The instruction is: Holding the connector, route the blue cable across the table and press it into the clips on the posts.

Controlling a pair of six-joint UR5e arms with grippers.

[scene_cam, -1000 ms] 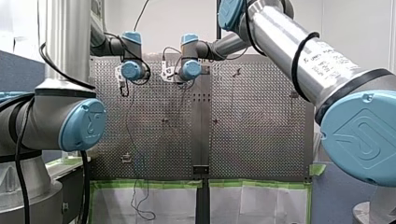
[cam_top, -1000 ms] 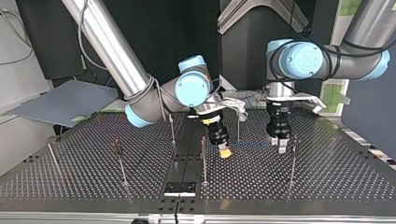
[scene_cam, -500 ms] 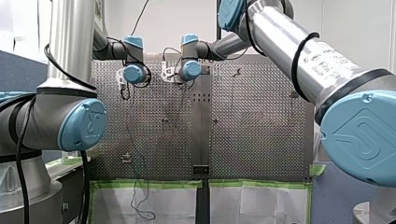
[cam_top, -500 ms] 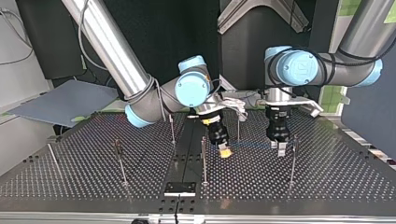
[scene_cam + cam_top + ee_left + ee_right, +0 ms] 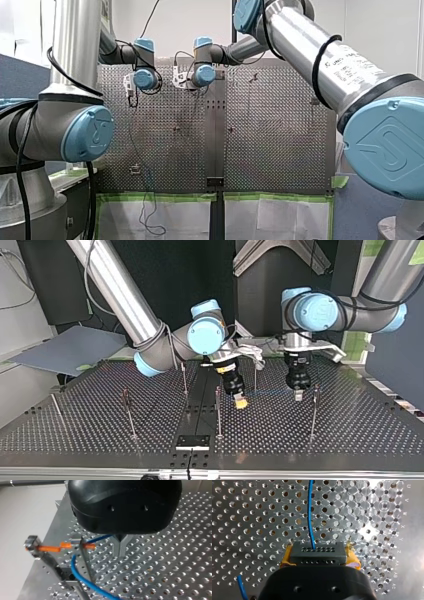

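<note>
and here's my right gripper (image 5: 241, 403) near the middle of the perforated table (image 5: 350, 430), tipped down at a slant, yellow pads (image 5: 287, 556) clamped on either side of the black connector (image 5: 317, 553). the right wrist view gives the best look at that hold: connector square between the pads, and the blue cable (image 5: 310, 512) leaving its front face and running straight ahead over the holes. another short piece of blue shows off to one side under the gripper body. over to my left gripper (image 5: 298, 396), at the top view's right, pointing straight down with its tips well above the plate. in the left wrist view its metal fingers (image 5: 119, 547) are pressed together in a narrow v, and the cable comes out at their side, so it looks nipped there. from the fingers the cable heads to a thin post (image 5: 85, 560) carrying an orange clip (image 5: 65, 546), crosses at clip height, then drops in a loose curve and sweeps along the table under the camera. whether it is seated in the clip, can't tell from here. back in the top view, a faint blue line stretches level between the two grippers. a slim rod (image 5: 313, 412) stands just beside my left gripper and another (image 5: 218, 412) just beside my right.
</note>
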